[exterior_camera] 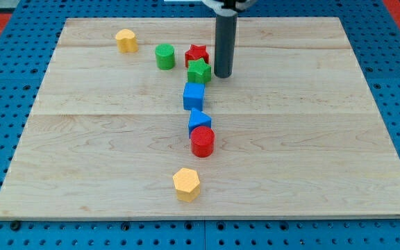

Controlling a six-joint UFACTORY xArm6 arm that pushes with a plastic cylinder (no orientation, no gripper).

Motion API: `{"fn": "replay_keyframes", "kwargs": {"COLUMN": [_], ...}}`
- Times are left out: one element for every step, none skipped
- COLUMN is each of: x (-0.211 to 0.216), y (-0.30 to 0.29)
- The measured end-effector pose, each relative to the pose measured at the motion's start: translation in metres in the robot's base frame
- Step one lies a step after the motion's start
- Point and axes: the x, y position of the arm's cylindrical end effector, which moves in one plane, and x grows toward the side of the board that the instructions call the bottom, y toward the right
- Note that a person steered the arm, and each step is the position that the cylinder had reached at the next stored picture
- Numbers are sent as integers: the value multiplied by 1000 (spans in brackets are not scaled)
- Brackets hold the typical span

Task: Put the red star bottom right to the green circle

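My tip (223,75), a plain dark rod with nothing to open, close or grip, stands on the far half of the wooden board (325,139), just right of the green star (199,71) and near the red star (197,55), touching neither as far as can be told. The red star lies at the far side of the green star, pressed against it, with the green circle (164,56) close on its left.

The step in hand appears to be the approach: the red star sits level with the green circle, not yet near and right of it. The next move likely calls for bringing the tip round to the star's far side and nudging it nearward, though the green star blocks that path and may be shoved along.

Nearer lie a blue cube (194,96), a blue triangle (199,121) and a red cylinder (202,141) in a loose line, with a yellow hexagon (186,184) nearest. Another yellow block (126,40) sits far left. No container is on the board.
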Motion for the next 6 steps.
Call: {"fn": "replay_keyframes", "kwargs": {"x": [-26,-64,-55,-16,25,51], "y": [13,7,-50,-84,-58,-56]}}
